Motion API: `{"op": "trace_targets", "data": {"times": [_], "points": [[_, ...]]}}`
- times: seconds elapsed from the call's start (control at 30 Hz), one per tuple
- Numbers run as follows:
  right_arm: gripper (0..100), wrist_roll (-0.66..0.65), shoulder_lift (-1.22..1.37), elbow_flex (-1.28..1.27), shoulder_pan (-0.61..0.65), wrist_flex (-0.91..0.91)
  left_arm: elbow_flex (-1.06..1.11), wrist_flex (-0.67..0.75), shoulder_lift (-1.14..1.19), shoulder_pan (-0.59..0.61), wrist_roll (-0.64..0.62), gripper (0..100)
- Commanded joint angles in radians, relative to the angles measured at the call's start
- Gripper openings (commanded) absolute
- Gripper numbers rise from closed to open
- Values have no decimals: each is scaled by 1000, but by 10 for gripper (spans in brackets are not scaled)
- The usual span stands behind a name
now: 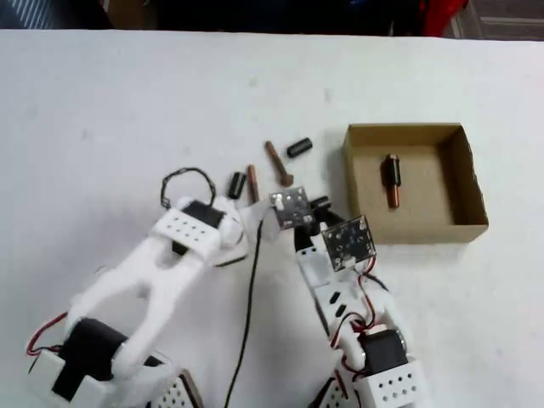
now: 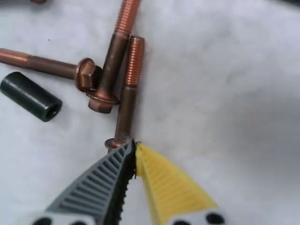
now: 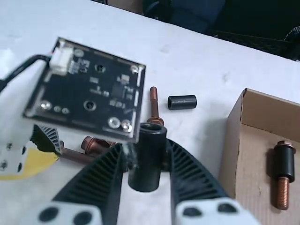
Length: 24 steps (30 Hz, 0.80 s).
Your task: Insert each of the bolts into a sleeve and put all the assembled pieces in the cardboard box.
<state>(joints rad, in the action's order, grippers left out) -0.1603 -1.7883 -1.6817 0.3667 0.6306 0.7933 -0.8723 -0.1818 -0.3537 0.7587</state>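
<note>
One assembled piece (image 1: 392, 180) lies in the box (image 1: 406, 128); just left of it my right gripper (image 3: 145, 146) clamps a sleeve (image 3: 147, 164) upright, I judge ready to be filled. Further left, my left gripper (image 2: 135, 146) has fingers together at a bolt (image 2: 125, 93) whose head they half hide; pinched or not, I cannot tell.

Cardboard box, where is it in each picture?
High view: cardboard box at the picture's right, open top up.
Left wrist view: not in it.
Right wrist view: cardboard box beside the right gripper holding a sleeve.
Shared landmark: the sleeved bolt lying inside it.
</note>
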Motion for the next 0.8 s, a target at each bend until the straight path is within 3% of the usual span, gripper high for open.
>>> {"op": "trace_targets", "data": {"times": [0.0,0.17,0.77], "points": [[16,9,-13,-9,-12,-21,-48,23,-1,-13,8,46],[16,8,-13,-9,-12,-19,-84,21,5,28,8,158],[16,8,-13,-9,-13,-19,-146,-32,16,56,77,146]]}}
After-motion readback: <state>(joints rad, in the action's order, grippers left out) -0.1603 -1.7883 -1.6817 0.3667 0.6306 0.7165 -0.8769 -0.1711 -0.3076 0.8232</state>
